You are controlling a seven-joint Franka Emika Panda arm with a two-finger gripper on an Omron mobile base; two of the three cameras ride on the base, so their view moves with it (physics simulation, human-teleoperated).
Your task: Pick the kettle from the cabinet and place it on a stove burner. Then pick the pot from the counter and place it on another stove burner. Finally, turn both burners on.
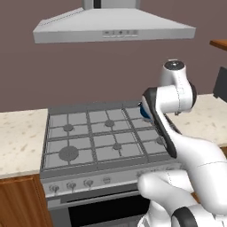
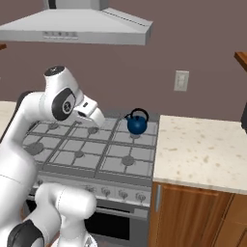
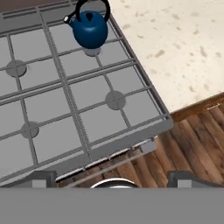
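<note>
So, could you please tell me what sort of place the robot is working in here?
A home-style kitchen, rendered: a grey gas stove with grated burners, a steel range hood above it, and a beige speckled stone counter over brown wood cabinets.

A: Where does the kettle (image 2: 137, 123) stand?
B: On the stove's (image 2: 82, 154) rear right burner, upright, near the counter (image 2: 202, 149).
A: And the counter?
B: It lies right of the stove, touching it; the hood (image 2: 72, 26) hangs above.
</note>
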